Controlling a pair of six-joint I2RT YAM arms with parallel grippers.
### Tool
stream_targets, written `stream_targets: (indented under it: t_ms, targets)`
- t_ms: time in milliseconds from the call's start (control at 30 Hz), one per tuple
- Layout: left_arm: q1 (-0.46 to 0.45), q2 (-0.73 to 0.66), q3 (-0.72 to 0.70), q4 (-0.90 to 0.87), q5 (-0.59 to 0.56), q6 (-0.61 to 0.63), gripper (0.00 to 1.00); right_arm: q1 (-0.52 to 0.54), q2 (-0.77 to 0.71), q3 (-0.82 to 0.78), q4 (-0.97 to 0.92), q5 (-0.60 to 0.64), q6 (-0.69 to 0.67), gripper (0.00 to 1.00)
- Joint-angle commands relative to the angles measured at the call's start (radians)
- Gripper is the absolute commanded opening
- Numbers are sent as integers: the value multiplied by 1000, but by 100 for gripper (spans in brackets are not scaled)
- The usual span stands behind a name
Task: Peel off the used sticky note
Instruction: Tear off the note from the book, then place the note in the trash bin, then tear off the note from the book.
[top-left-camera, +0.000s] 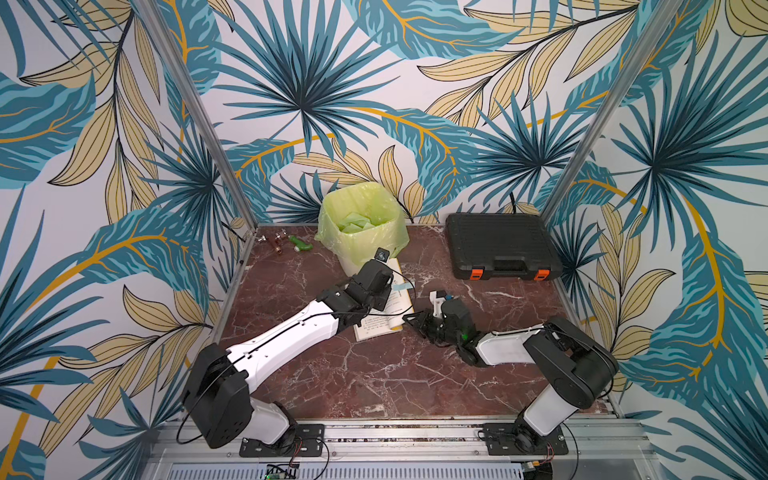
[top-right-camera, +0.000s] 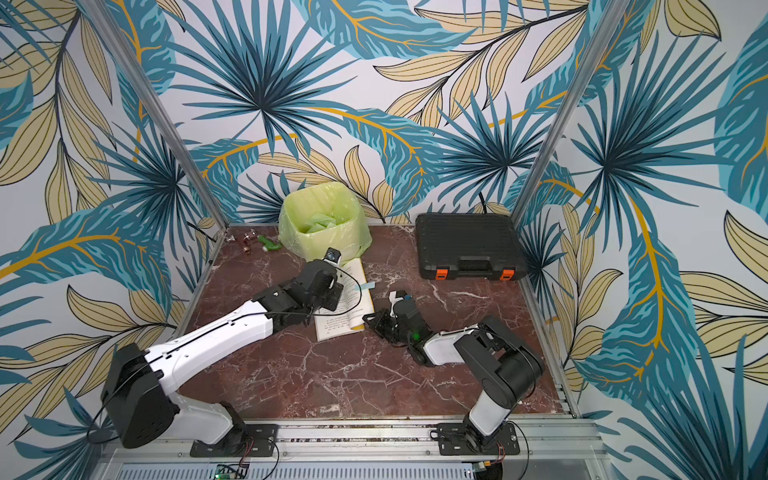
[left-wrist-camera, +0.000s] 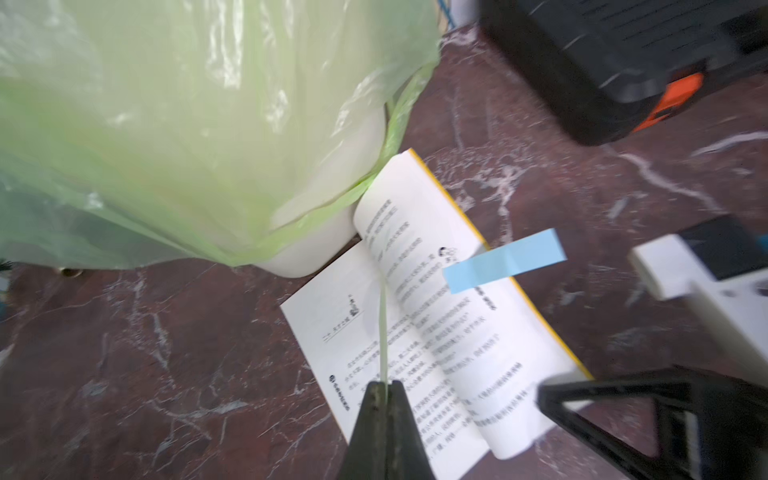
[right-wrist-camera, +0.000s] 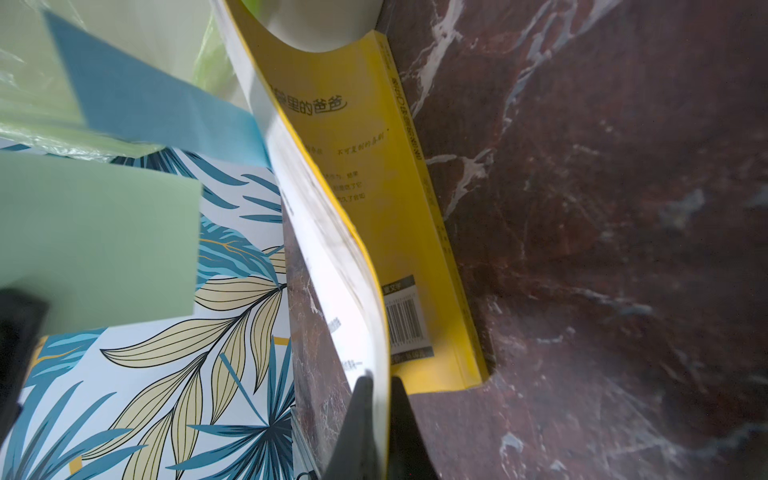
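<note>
An open book (top-left-camera: 384, 322) (left-wrist-camera: 415, 316) with a yellow cover (right-wrist-camera: 374, 187) lies in front of the bin. In the left wrist view my left gripper (left-wrist-camera: 384, 386) is shut on a pale green sticky note (left-wrist-camera: 383, 332), seen edge-on above the book's gutter. The same note (right-wrist-camera: 95, 241) shows as a flat green sheet in the right wrist view. Whether its far end touches the page I cannot tell. A blue sticky note (left-wrist-camera: 505, 259) (top-left-camera: 401, 287) (top-right-camera: 368, 286) (right-wrist-camera: 158, 108) juts from the right-hand page. My right gripper (right-wrist-camera: 380, 382) (top-left-camera: 411, 318) is shut on the edge of the book's right-hand pages and cover together.
A white bin with a green liner (top-left-camera: 365, 245) (left-wrist-camera: 166, 124) stands just behind the book, green paper inside. A black toolbox (top-left-camera: 500, 245) sits at the back right. Small copper fittings (top-left-camera: 274, 243) and a green piece (top-left-camera: 300, 244) lie at the back left.
</note>
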Motion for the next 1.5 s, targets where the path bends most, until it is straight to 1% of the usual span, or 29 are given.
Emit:
stream_targets:
  t_ms: [0, 33, 67, 167, 233, 333, 433, 500, 567, 733, 767, 833, 867, 900, 933, 967, 1000, 1067, 1100, 1167, 1233, 1300, 1400, 1467]
  targets:
    - [33, -97, -6, 110, 205, 11, 0, 3, -1, -30, -95, 21, -11, 0]
    - [48, -123, -7, 141, 233, 3, 0, 4, -1, -30, -96, 20, -11, 0]
    - [60, -142, -9, 177, 238, 0, 0, 3, -2, -29, -95, 18, -12, 0]
    - [90, -194, 2, 290, 160, 24, 0, 4, -3, -25, -99, 12, -17, 0]
    - [120, -195, 31, 338, 145, 38, 0, 4, -1, -16, -106, 8, -22, 0]
    - [170, -123, 136, 335, 134, 56, 0, 3, 5, -4, -109, -2, -26, 0]
    - [211, 7, 255, 290, 118, 72, 0, 3, 5, 0, -109, -9, -25, 0]
    - [226, 101, 335, 253, 84, 90, 0, 3, 1, 0, -109, -10, -29, 0]
    - [240, 164, 383, 244, 52, 110, 0, 4, -7, -1, -115, -10, -36, 0]
    - [278, 249, 455, 230, 52, 109, 0, 3, -30, 1, -147, -3, -61, 0]
    - [280, 258, 464, 222, 52, 109, 2, 3, -32, 3, -154, -3, -66, 0]
    - [283, 266, 474, 212, 56, 109, 14, 4, -33, 8, -161, -6, -72, 0]
    - [282, 264, 475, 204, 62, 109, 23, 3, -32, 10, -163, -8, -75, 0]
    - [282, 259, 473, 198, 71, 106, 37, 3, -31, 12, -165, -10, -77, 0]
    - [281, 250, 469, 188, 80, 101, 46, 4, -31, 14, -165, -11, -79, 0]
    - [278, 239, 464, 176, 100, 94, 53, 3, -28, 15, -165, -12, -79, 0]
    - [272, 222, 451, 173, 119, 80, 57, 3, -27, 16, -165, -14, -82, 0]
    - [234, 180, 397, 187, 143, 58, 60, 3, -20, 19, -165, -17, -84, 0]
    - [204, 158, 364, 213, 137, 59, 61, 3, -18, 20, -162, -18, -84, 0]
    - [121, 129, 325, 231, 88, 74, 62, 3, -14, 21, -158, -22, -83, 0]
    - [50, 128, 313, 200, 38, 75, 61, 3, -15, 20, -158, -24, -83, 0]
    - [-12, 134, 286, 183, -36, 75, 62, 5, -18, 19, -158, -23, -84, 0]
    - [-77, 151, 205, 207, -133, 67, 62, 5, -18, 17, -155, -22, -85, 0]
    - [-102, 170, 156, 223, -143, 42, 62, 9, -17, 17, -150, -21, -84, 0]
